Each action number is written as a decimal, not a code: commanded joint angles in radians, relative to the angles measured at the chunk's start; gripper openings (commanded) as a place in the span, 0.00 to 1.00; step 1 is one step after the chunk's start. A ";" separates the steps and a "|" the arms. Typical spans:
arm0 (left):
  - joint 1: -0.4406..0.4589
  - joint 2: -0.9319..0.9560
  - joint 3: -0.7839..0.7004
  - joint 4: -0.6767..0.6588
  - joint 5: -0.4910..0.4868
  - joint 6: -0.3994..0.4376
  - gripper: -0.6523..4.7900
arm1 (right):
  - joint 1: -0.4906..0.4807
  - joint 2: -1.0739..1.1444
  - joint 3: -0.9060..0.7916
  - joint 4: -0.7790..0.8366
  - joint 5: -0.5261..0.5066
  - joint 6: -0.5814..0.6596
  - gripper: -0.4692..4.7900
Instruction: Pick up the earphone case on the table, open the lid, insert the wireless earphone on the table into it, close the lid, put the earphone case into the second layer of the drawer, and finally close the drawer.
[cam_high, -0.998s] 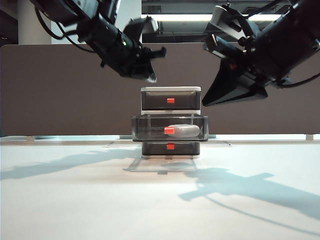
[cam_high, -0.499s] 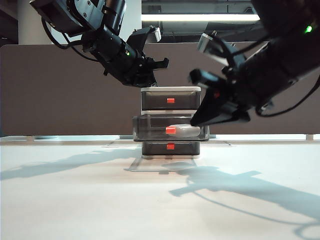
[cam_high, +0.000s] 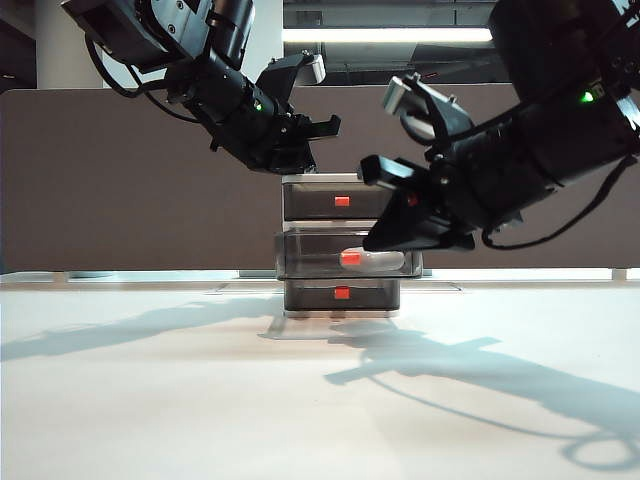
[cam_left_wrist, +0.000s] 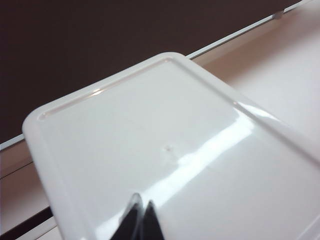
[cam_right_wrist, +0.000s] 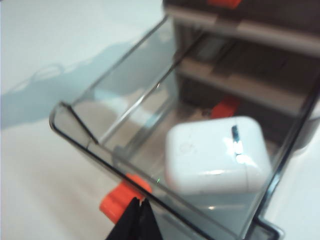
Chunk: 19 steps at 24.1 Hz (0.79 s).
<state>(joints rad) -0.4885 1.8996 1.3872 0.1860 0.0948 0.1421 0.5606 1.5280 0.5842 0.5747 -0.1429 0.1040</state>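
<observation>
The earphone case (cam_right_wrist: 215, 155) lies inside the second layer of the drawer (cam_right_wrist: 150, 125), which stands pulled out from the drawer (cam_high: 341, 245) unit; in the exterior view the white case (cam_high: 378, 260) shows through the smoky front wall just behind the red-orange handle tab (cam_high: 351, 258). In the right wrist view the case rests on the tray floor toward one side, its small dark slot facing up, lid down. The right gripper (cam_right_wrist: 136, 220) has its jaws together, their tips at the tray's front edge just beside the handle tab (cam_right_wrist: 122, 196); whether they touch it cannot be told. The left gripper (cam_left_wrist: 139, 220), jaws likewise together, sits over the glossy white top of the unit (cam_left_wrist: 165, 150), near its corner. The unit stands on the white surface (cam_high: 150, 400), the arms' shadows lying across it.
</observation>
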 joint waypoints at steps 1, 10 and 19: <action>-0.001 0.002 0.003 -0.019 0.003 0.003 0.11 | -0.003 0.010 0.007 0.059 0.013 0.002 0.09; -0.001 0.002 0.003 -0.024 0.003 0.003 0.11 | -0.003 0.084 0.060 0.089 0.011 0.001 0.09; -0.001 0.002 0.003 -0.032 0.003 0.003 0.11 | -0.005 0.167 0.142 0.089 0.014 0.000 0.09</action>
<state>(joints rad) -0.4889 1.8996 1.3876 0.1818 0.0948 0.1421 0.5568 1.6897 0.7105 0.6392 -0.1349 0.1040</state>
